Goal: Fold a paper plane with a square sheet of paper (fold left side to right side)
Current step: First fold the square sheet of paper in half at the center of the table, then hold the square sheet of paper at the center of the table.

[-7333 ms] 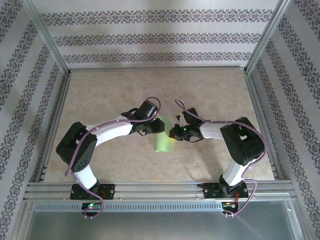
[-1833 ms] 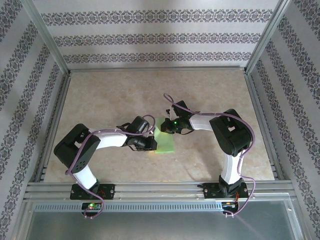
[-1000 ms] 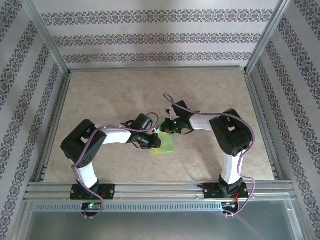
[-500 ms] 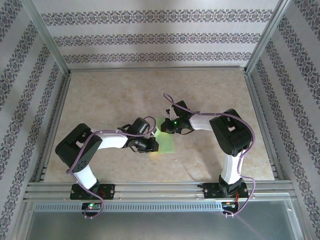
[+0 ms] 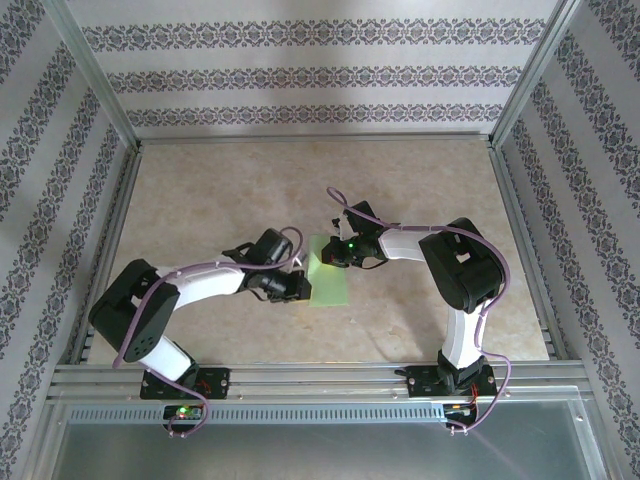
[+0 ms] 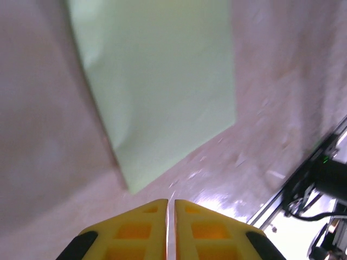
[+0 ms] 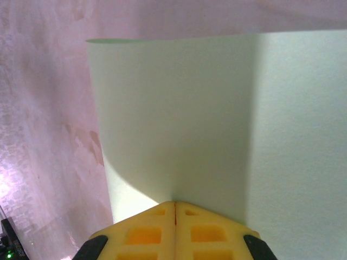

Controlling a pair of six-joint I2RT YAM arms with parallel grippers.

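Observation:
The square sheet of paper (image 5: 331,285) is light green and lies on the table as a tall, narrow rectangle, doubled over. My right gripper (image 5: 334,257) is shut, with its yellow fingertips (image 7: 174,203) pressed down on the upper part of the sheet (image 7: 217,108). My left gripper (image 5: 301,291) sits at the sheet's lower left edge. In the left wrist view, this gripper (image 6: 169,202) is slightly open with nothing between its fingers, and it rests on the bare table just short of the paper's near corner (image 6: 157,81).
The beige marble-patterned table top (image 5: 200,200) is bounded by an aluminium frame (image 5: 300,375) with patterned walls on three sides. Both arms reach in towards the centre, and the right arm's base (image 6: 320,179) shows in the left wrist view.
The left arm's elbow has swung out to the lower left, and its gripper has slipped a little off the sheet's left edge. The right arm and the paper have stayed still.

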